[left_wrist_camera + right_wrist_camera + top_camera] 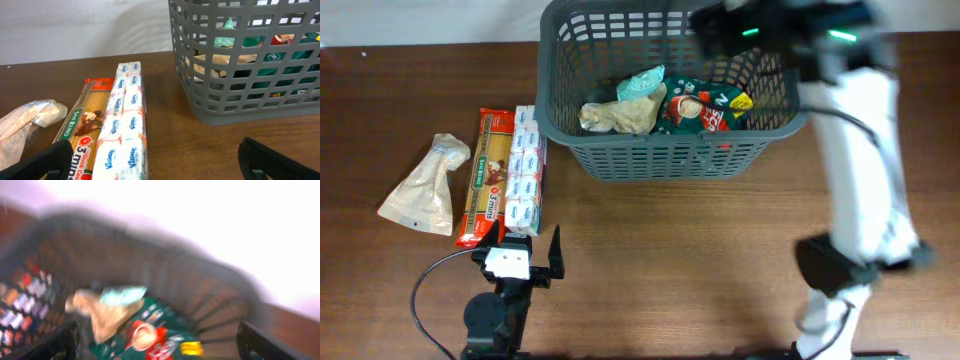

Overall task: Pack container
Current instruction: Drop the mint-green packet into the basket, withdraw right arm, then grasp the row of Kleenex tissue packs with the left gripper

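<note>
Half done-ish: few packets (705, 110) in container (665, 160); pasta (485, 180), tissues (525, 170), clear bag (420, 185) left on counter (700, 260) at 8 o'clock. Left hand (530, 240), right hand (157, 332) both spread apart, empty.

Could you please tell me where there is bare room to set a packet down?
Bare table lies in front of the basket, between the two arms. The basket's far left is free; its near right is crowded with packets.

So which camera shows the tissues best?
The left wrist view: the tissues are close and sharp, with the brand readable. Overhead shows them small, a white strip beside the pasta packet. The right wrist view is blurred and looks into the basket; no tissues can be made out.
</note>
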